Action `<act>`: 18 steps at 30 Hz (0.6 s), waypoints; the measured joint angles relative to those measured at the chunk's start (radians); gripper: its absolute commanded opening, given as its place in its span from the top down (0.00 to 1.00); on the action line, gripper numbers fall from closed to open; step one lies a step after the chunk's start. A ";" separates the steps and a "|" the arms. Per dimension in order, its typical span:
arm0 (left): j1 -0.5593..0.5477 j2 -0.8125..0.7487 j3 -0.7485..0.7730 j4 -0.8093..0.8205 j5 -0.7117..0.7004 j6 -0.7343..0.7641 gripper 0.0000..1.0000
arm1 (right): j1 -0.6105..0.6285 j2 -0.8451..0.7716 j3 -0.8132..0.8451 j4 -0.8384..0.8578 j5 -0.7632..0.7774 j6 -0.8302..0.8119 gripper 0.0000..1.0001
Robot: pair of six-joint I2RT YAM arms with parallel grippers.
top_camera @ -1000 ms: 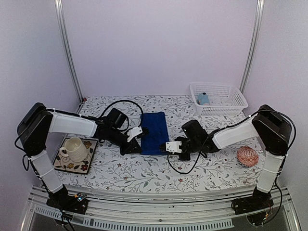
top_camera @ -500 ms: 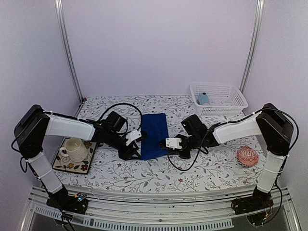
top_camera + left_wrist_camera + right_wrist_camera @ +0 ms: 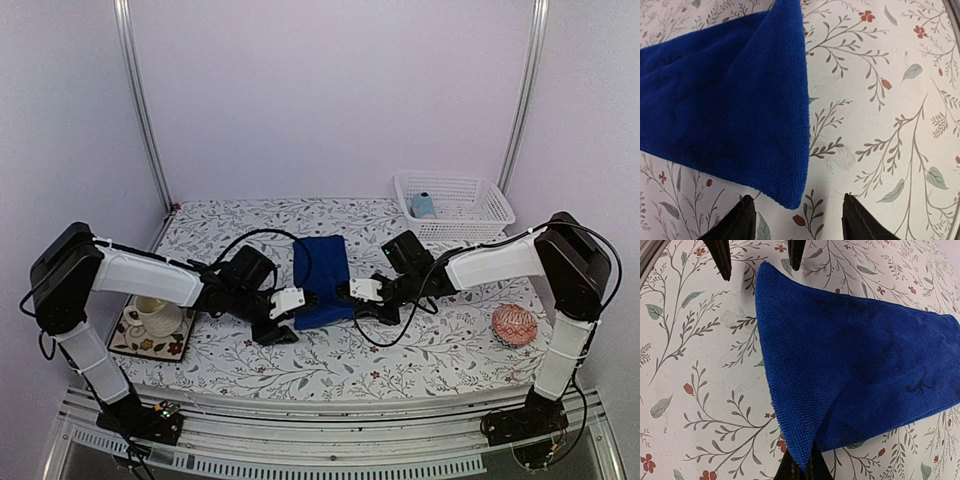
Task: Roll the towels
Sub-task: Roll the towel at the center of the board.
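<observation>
Flowers and leaves cover the white tablecloth (image 3: 300,365) under pale purple walls. The long royal-blue soft towel (image 3: 320,272) lies flat in the middle. Its near end faces both arms, so a roll can start from there. The right gripper (image 3: 800,467) pinches one near corner tight. The left gripper (image 3: 799,222) is spread wide, with the other near corner lined up between its two fingers, not grabbed yet. Both arms reach low and long across the table, tips pointing at each other. The small light-blue towel (image 3: 422,205) sits far off in the white plastic basket (image 3: 465,228), so I think it waits its turn.
</observation>
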State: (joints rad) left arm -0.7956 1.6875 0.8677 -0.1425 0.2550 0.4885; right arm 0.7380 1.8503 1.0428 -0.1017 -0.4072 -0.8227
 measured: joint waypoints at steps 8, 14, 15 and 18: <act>-0.005 0.046 0.000 0.032 -0.072 0.013 0.43 | 0.000 0.000 0.000 -0.002 0.000 0.000 0.98; -0.006 0.049 0.001 0.069 -0.106 0.032 0.46 | 0.000 0.004 0.000 -0.003 0.000 0.001 0.98; -0.006 0.049 0.001 0.074 -0.107 0.037 0.46 | 0.000 0.004 0.000 -0.002 0.000 0.001 0.98; -0.008 0.049 0.001 0.082 -0.101 0.047 0.47 | 0.000 0.006 0.000 -0.002 0.000 0.001 0.98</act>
State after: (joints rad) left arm -0.8032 1.7363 0.8688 -0.0608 0.1543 0.5350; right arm 0.7380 1.8568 1.0428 -0.1040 -0.4072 -0.8215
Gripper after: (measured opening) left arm 0.535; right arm 0.030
